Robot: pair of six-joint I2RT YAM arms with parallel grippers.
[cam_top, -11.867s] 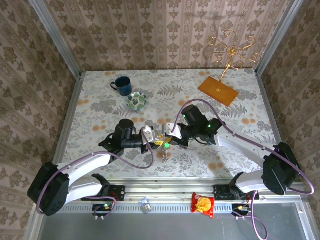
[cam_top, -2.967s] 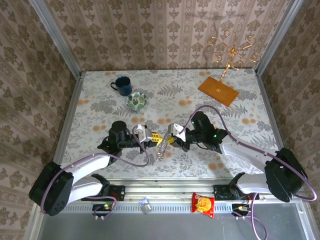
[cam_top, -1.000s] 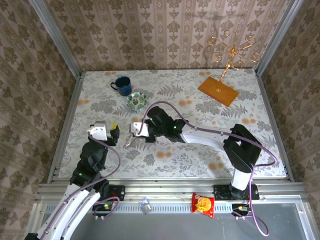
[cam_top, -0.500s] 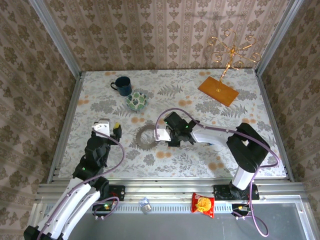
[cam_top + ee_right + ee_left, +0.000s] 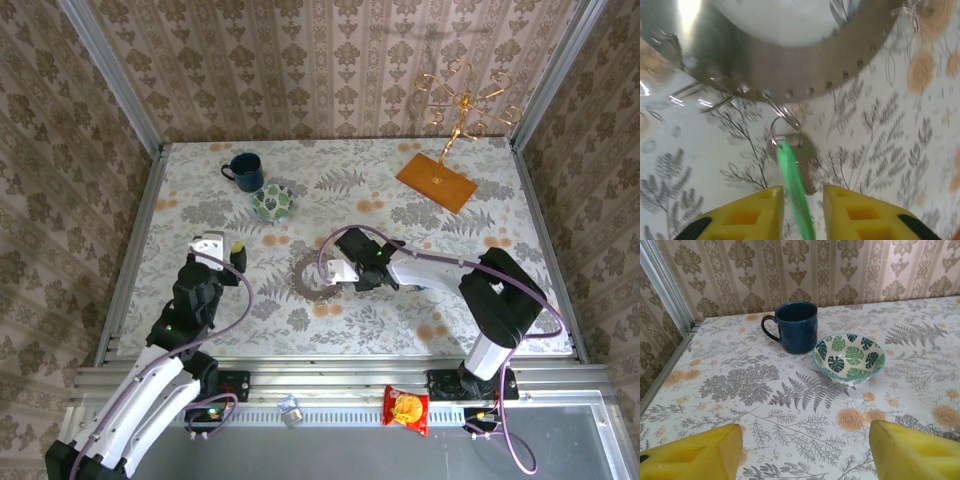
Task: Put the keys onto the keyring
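The keyring (image 5: 790, 65) is a wide flat metal band with a row of small holes, and it lies on the table (image 5: 312, 277). A small wire loop through one hole carries a silvery key (image 5: 809, 155) with a green tag (image 5: 792, 185). My right gripper (image 5: 803, 194) is just right of the ring (image 5: 336, 272). It is open, and the green tag runs loose between its yellow fingers (image 5: 757, 210). My left gripper (image 5: 805, 440) is drawn back at the left (image 5: 222, 246), open with nothing between its fingers.
A dark blue mug (image 5: 796, 327) and a green-leaf bowl (image 5: 849, 357) stand ahead of the left gripper, at the back left (image 5: 244, 170). A gold wire stand (image 5: 455, 100) on an orange board (image 5: 437, 181) is at the back right. A snack packet (image 5: 406, 408) lies on the front rail.
The keyring has shifted to the right across the table with the right gripper, whose jaws have gone from shut to open. The left arm has edged slightly forward.
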